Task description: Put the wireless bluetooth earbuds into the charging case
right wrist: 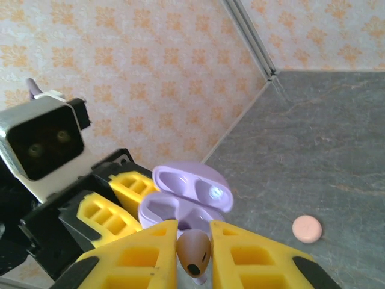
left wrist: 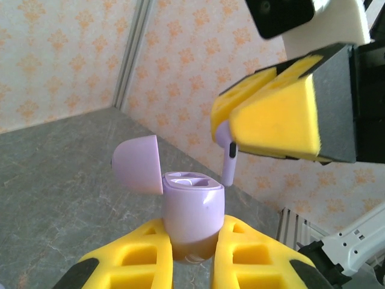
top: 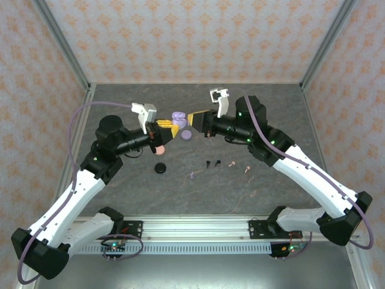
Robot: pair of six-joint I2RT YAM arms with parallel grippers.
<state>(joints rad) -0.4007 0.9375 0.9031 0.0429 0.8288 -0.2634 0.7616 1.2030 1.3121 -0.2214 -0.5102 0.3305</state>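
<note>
My left gripper (left wrist: 192, 233) is shut on the base of an open lilac charging case (left wrist: 192, 208), held upright above the table with its lid (left wrist: 137, 164) tipped back. My right gripper (right wrist: 194, 230) is shut on a lilac earbud (right wrist: 194, 253), whose stem (left wrist: 230, 162) hangs just over the case's right rim. From above, the left gripper (top: 170, 125) and the right gripper (top: 194, 116) meet at the case (top: 178, 117). On the table lie two black earbuds (top: 212, 162), two pale pink earbuds (top: 239, 166) and a lilac earbud (top: 192, 174).
Three round pucks rest on the grey table: lilac (top: 186, 134) under the grippers, pink (top: 159, 147) beside the left arm and black (top: 160, 168) nearer the front. The pink puck (right wrist: 307, 229) also lies left of my right fingers. Patterned walls enclose the table.
</note>
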